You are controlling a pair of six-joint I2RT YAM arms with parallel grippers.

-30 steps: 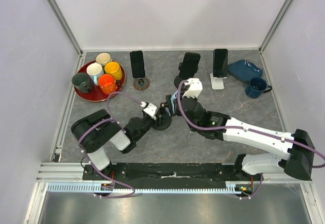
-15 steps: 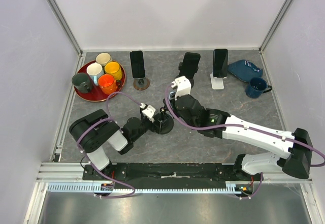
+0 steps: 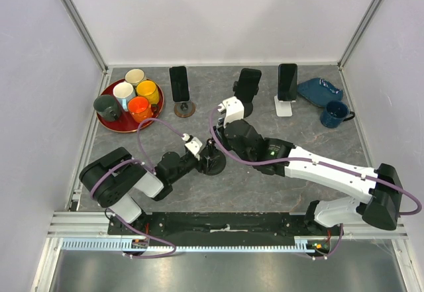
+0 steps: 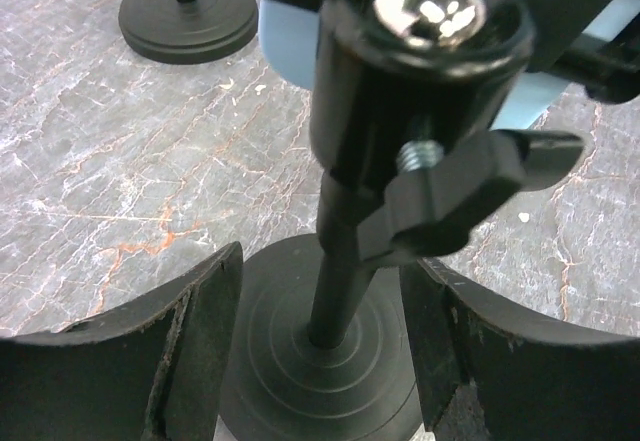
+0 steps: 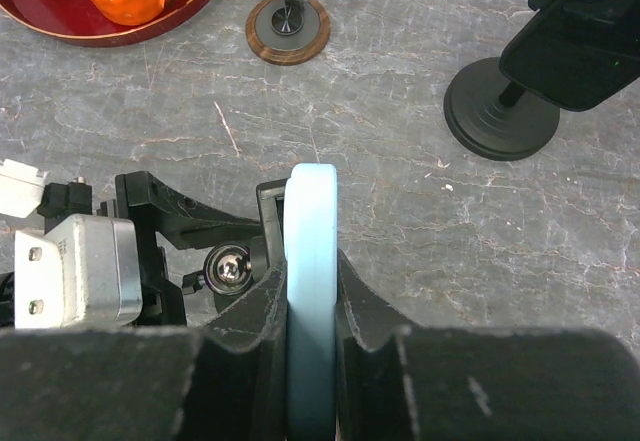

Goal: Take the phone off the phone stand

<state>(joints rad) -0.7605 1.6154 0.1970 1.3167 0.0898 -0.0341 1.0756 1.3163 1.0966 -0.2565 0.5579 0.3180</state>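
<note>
Right pincer (image 5: 311,296): clamped on the phone (image 5: 311,221), held edge-up.
Phone: beside the stand (image 4: 400,91) head, mid-tabletop (image 5: 400,111).
Left pincer (image 4: 320,336): spread, fingers flanking the stand base, gripping nothing.

The phone stand (image 3: 213,163) stands on the table (image 3: 305,133), right of the tray (image 3: 119,128).
</note>
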